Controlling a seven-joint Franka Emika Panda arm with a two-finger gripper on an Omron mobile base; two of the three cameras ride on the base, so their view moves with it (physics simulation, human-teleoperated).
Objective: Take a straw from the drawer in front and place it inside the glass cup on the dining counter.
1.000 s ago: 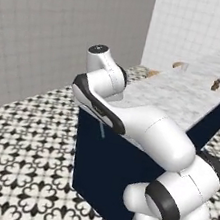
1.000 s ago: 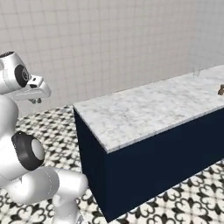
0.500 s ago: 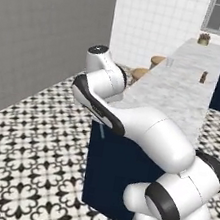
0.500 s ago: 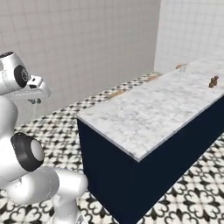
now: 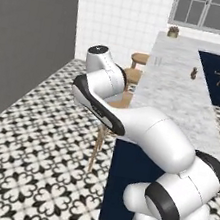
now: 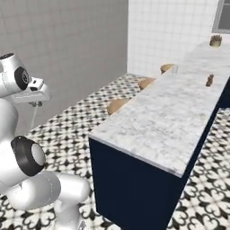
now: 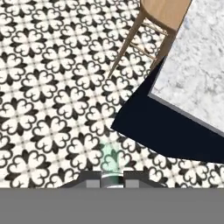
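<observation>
Gripper closed on pale straw over patterned floor, near end of marble tabletop, wooden stools along left side, glass cup far left edge, brown shaker beyond.

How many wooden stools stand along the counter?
3 seats show: near stool, middle stool, far stool, in a row beside the dining counter. More may be hidden.
</observation>
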